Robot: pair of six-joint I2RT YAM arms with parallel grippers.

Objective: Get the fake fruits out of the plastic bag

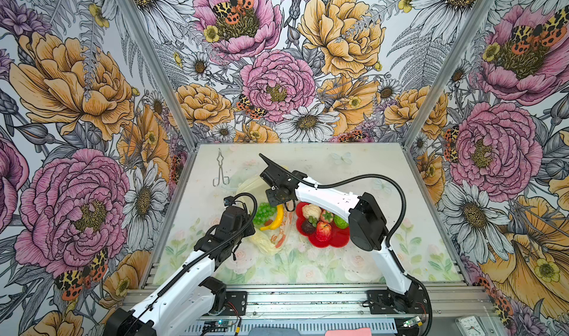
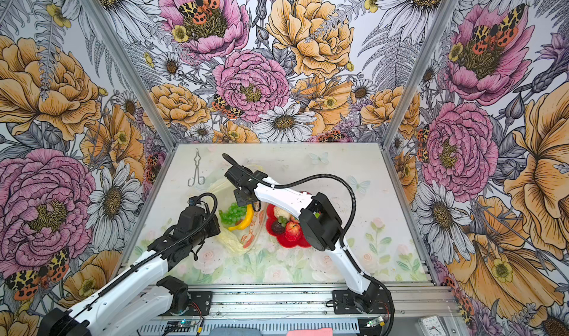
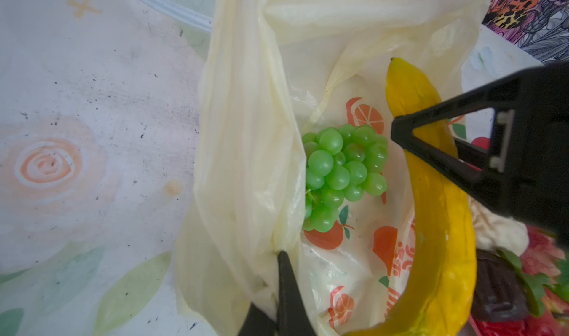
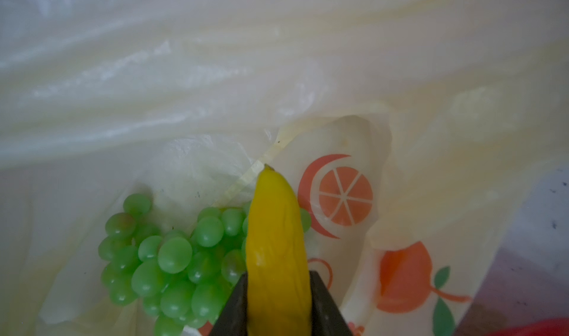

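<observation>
Yellow and glossy, the banana (image 4: 277, 242) is sitting closest to the right wrist lens. The right gripper (image 4: 277, 275) is opening around it, one black finger on each flank. It is lying over the open mouth of the plastic bag (image 3: 246, 128), though whether it is hanging clear of the film is not showing. It is looking light, stiff and slick, so a hold on the thick middle is seeming safer than one near the tapering tip. Just beside it the green grape bunch (image 3: 341, 174) is lying inside the bag, bumpy and probably springy, and is asking for a grip around the whole cluster. The left gripper (image 3: 282, 259) is pressing shut on a fold of the bag's rim. That film is thin and limp, and is likely to drag after any fruit that snags. On the worktop (image 1: 338, 266) the bag is lying just beside the red flower-shaped plate (image 1: 334, 241), which is carrying the apple (image 1: 323, 230), strawberry (image 1: 327, 216), cream bumpy piece (image 1: 311, 210) and dark brown fruit (image 1: 307, 226). Free room is lying toward the robot's bases. Metal tongs (image 1: 221, 172) are resting well apart, and the right elbow (image 1: 366, 223) is hanging over the plate's edge.
</observation>
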